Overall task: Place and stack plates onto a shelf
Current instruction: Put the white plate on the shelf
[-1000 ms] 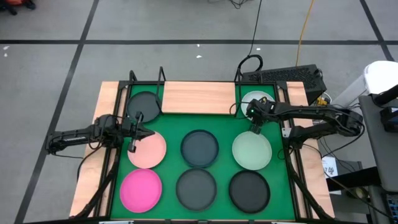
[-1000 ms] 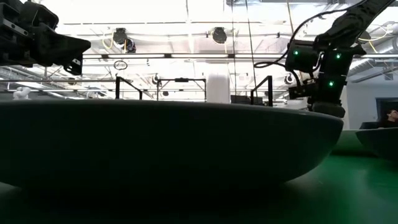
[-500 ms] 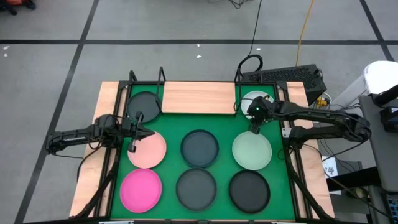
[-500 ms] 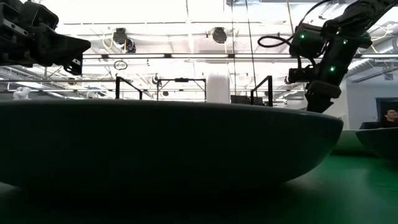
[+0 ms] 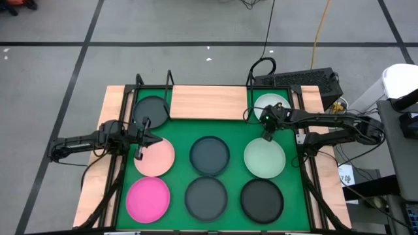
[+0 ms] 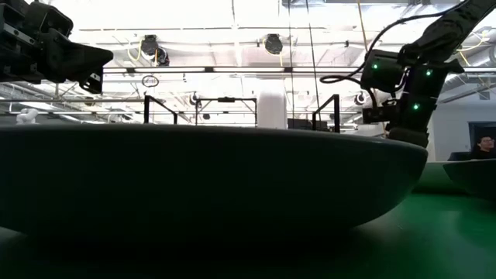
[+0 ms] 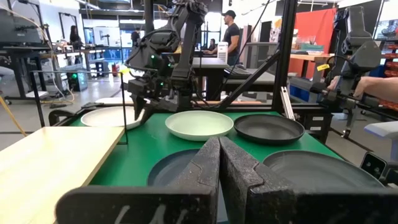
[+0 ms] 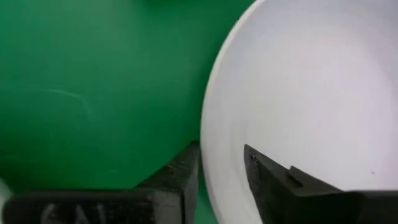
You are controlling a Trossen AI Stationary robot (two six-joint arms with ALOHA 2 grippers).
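Note:
My right gripper (image 5: 266,132) stands open between the white plate (image 5: 273,103) and the pale green plate (image 5: 264,158), pointing down. In its wrist view the fingers stand on either side of the rim of a whitish plate (image 8: 311,93): one over the green mat, one over the plate's inside. I cannot tell whether they touch it. My left gripper (image 5: 140,140) is shut (image 7: 219,146) and hangs raised over the far-left edge of the pale pink plate (image 5: 155,158). The light-wood shelf (image 5: 209,102) lies at the far side, with a dark plate (image 5: 151,108) to its left.
The hot pink plate (image 5: 148,199) and three dark plates (image 5: 209,155) (image 5: 206,196) (image 5: 262,199) lie flat on the green mat (image 5: 183,130). Black frame posts (image 5: 138,81) (image 5: 251,78) rise at the shelf's ends. A dark plate (image 6: 209,178) fills the low view. People stand beyond the table (image 7: 231,31).
My right gripper rose a little above the mat, then came back down to about its earlier height, staying between the white and the pale green plate. No plate has moved.

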